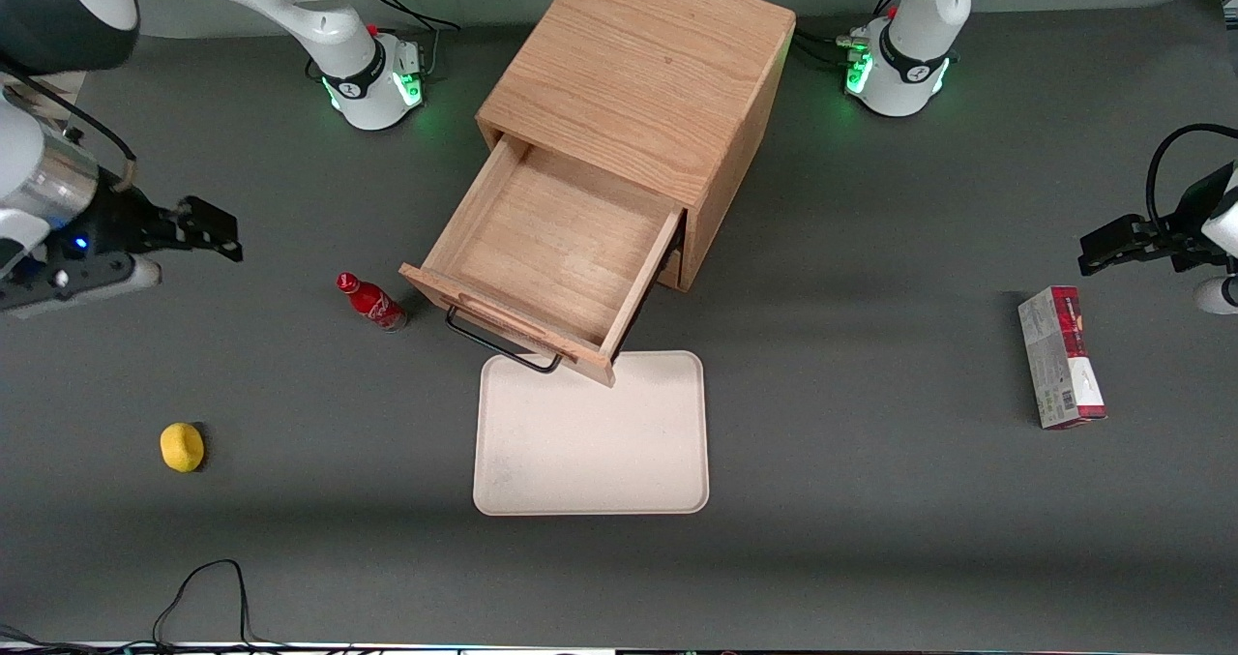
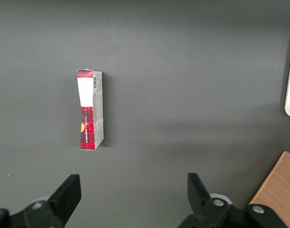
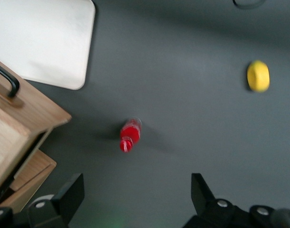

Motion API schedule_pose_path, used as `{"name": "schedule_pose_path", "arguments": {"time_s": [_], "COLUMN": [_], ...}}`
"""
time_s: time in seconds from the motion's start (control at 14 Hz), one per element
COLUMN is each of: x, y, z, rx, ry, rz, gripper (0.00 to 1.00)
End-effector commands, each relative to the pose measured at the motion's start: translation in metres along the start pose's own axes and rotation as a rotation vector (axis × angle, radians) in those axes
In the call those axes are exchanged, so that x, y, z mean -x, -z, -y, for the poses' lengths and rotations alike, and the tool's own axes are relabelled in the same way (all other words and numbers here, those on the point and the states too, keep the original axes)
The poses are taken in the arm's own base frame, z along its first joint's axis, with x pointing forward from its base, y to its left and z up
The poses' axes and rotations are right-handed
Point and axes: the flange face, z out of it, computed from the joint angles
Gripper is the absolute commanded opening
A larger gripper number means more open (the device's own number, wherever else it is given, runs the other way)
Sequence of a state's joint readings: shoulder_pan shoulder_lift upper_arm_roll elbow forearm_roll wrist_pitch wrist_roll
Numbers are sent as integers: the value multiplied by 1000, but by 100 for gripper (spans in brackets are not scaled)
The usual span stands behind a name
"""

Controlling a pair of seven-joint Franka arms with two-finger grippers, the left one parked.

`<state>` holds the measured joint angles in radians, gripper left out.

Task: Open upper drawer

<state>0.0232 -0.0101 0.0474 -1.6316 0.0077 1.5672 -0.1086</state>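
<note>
The upper drawer [image 1: 556, 249] stands pulled well out of the wooden cabinet [image 1: 643, 84], its bare wood floor open to view. Its front panel hangs over the nearest edge of the cream tray [image 1: 591, 442], which lies flat on the table [image 1: 870, 500] in front of the cabinet. The thin dark bar handle [image 1: 500, 345] on the drawer front juts out toward the tray.

The hand [image 1: 208, 227] hovers above the table toward the working arm's end, well apart from the upper drawer and touching nothing. Its two fingers are spread wide with only bare table between them, as the right wrist view shows with the hand [image 3: 137, 194] looking down on the grey surface. In that view a corner of the drawer front [image 3: 26, 107] and its handle [image 3: 7, 81] show, with the lower drawer [image 3: 26, 183] just beneath.

A small red bottle [image 1: 371, 302] stands on the table just beside the drawer front's corner, between the cabinet and the hand. A yellow fruit [image 1: 182, 446] lies nearer the front camera than the bottle, well apart from the cabinet. A red and grey carton [image 1: 1060, 357] lies flat toward the parked arm's end of the table, well apart from the cabinet.
</note>
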Motion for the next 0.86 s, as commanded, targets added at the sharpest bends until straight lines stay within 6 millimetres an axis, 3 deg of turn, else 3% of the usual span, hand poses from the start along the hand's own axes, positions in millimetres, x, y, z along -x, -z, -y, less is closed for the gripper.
{"name": "schedule_pose_path", "arguments": {"time_s": [0.0, 0.79], "x": [48, 47], "y": [4, 15], "z": [9, 1], "rx": [-7, -14], "ry": [-59, -184], "rz": [-26, -9], "gripper": [100, 100]}}
